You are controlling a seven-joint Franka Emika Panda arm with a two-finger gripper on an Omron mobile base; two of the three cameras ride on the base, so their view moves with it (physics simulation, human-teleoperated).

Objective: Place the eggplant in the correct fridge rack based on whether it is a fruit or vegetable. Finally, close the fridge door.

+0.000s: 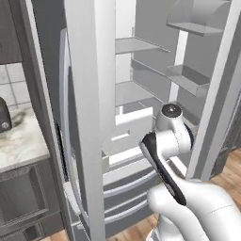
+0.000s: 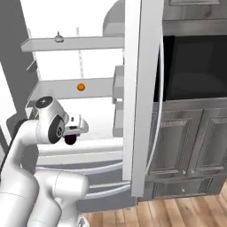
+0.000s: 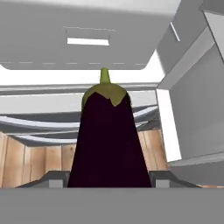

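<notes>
The eggplant [image 3: 109, 140], very dark purple with a green cap, stands between my fingertips [image 3: 162, 178] and points away from the hand. In the right base view it is a small dark blob [image 2: 69, 140] under my gripper [image 2: 71, 135], which is shut on it. The hand hangs low in front of the open fridge, below both flat shelves. The fridge rack [image 2: 75, 43] is the upper pale grey shelf, well above the hand; from the left it shows as a thin plate [image 1: 136, 44]. The lower drawers' white fronts [image 3: 87, 41] lie ahead of the eggplant.
A small orange ball [image 2: 80, 87] rests on the lower shelf [image 2: 93, 87]. One open door [image 2: 137, 88] stands close on the right, another [image 1: 89, 117] on the left. Door bins [image 1: 188, 77] jut inward. A marble counter [image 1: 19, 136] lies left; wooden floor below.
</notes>
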